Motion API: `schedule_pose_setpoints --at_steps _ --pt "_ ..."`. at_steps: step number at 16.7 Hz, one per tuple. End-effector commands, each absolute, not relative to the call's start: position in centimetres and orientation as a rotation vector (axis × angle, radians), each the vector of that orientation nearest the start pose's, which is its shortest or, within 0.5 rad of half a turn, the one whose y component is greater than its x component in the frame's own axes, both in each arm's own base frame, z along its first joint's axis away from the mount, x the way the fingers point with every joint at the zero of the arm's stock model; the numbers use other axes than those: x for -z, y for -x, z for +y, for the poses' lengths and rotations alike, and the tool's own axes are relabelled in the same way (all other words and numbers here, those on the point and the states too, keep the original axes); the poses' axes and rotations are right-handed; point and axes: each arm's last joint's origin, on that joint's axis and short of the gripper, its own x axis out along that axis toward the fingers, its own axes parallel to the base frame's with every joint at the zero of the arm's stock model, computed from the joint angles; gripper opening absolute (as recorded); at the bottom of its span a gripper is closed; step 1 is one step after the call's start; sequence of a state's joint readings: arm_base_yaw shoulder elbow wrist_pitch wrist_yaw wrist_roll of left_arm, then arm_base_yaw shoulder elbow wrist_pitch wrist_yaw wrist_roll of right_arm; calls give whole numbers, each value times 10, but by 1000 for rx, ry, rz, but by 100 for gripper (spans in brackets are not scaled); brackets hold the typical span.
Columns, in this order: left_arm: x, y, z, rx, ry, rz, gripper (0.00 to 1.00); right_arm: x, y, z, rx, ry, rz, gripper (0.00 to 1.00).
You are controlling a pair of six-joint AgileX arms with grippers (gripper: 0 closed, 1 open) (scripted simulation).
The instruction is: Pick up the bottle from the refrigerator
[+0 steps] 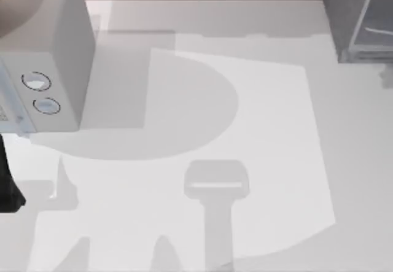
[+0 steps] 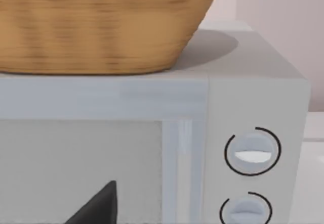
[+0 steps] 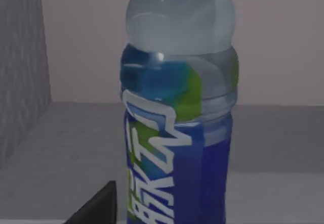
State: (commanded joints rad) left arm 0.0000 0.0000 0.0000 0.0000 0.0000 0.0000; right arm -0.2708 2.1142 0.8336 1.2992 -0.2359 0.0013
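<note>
Left gripper [image 1: 9, 186]: dark shape cut off at the top view's left edge, fingers' state cannot be told. Refrigerator [image 1: 359, 17] cropped at the far right corner; microwave [image 1: 43, 57] at far left. Left wrist view: one black fingertip [image 2: 98, 206] before the microwave, wicker basket [image 2: 96, 24] on top. Right wrist view: bottle [image 3: 177, 113] upright, close, cap cut off, apparently on a grey shelf; one fingertip [image 3: 98, 206] beside it, grip unclear.

- We see a rendered kitchen mock-up: a plain white bench [image 1: 258, 131].
- A microwave [image 2: 253, 107] with two dials carries a wicker basket [image 2: 101, 27].
- A dark-grey refrigerator [image 1: 353, 14] stands at the right.
</note>
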Motion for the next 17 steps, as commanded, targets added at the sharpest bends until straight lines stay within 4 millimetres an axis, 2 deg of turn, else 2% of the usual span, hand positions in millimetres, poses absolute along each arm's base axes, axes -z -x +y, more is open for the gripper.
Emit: schedule_pose_setpoints --at_steps 2,4,11,17 --pt "-160 -106 -1 0 0 0 100 -109 -398 -82 11 15 -6 100" --pt "-160 -106 -1 0 0 0 100 -109 -410 -74 11 14 3 100" --pt "-160 -106 -1 0 0 0 100 -109 -414 -74 11 13 5 100" --pt "-160 -106 -1 0 0 0 100 -110 -461 -74 10 15 -3 100"
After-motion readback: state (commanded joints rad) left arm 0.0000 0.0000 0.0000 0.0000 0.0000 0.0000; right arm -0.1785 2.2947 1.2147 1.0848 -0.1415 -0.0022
